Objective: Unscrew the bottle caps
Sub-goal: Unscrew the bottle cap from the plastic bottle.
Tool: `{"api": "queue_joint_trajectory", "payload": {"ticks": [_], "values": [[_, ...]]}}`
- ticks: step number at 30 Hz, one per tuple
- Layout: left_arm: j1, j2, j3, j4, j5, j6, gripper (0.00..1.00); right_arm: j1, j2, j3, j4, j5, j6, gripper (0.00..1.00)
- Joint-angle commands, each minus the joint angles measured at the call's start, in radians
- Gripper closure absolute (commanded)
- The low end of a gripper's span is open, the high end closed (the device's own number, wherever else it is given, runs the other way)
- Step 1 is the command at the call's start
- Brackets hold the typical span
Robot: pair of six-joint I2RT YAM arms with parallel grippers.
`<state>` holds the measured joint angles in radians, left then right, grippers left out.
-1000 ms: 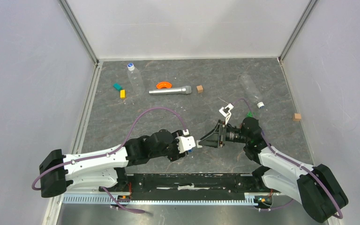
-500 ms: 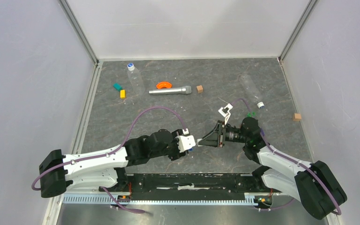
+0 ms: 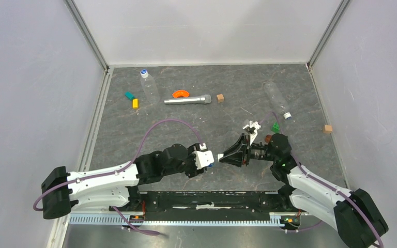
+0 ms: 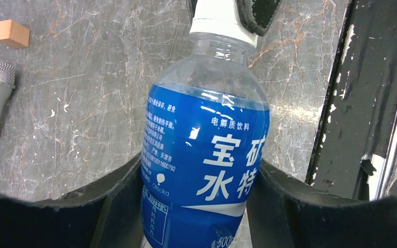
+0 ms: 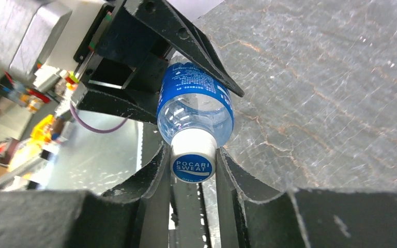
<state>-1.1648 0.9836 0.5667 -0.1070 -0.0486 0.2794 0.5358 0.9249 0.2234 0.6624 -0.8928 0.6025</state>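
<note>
The left fingers (image 4: 113, 199) are gripping the blue-label bottle (image 4: 207, 150) and the right fingers (image 5: 151, 175) are clamping its cap (image 5: 192, 166). The far-left bottle (image 3: 149, 89) and far-right bottle (image 3: 276, 98) are lying capped.

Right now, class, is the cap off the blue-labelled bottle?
No, the cap sits on the neck of the blue-labelled bottle, pinched by the right gripper.

the white-shelled left arm (image 3: 103, 181) and right arm (image 3: 315, 188) are smooth moulded segments dotted with small dark screws (image 3: 81, 179), linked by bulky black joint housings (image 3: 160, 163), each ending in a black base block (image 3: 57, 192). a thin purple cable (image 3: 173, 120) runs along each. the left gripper (image 3: 213, 159) carries a white square body; the right gripper (image 5: 192, 155) has matte black wedge fingers (image 5: 147, 178).
</note>
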Motion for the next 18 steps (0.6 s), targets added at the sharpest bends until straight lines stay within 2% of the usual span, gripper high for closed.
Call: {"api": "queue_joint_trajectory", "payload": {"ticks": [1, 11, 18], "values": [[0.004, -0.044, -0.003, 0.026, 0.043, -0.020, 0.89, 0.003, -0.064, -0.056, 0.056, 0.051, -0.287, 1.00], [0.005, -0.036, 0.014, 0.009, 0.123, -0.015, 0.87, 0.024, -0.182, -0.108, 0.092, 0.068, -0.652, 1.00], [0.005, -0.017, 0.020, 0.008, 0.169, -0.029, 0.86, 0.045, -0.241, -0.116, 0.102, 0.018, -0.807, 1.00]]}}
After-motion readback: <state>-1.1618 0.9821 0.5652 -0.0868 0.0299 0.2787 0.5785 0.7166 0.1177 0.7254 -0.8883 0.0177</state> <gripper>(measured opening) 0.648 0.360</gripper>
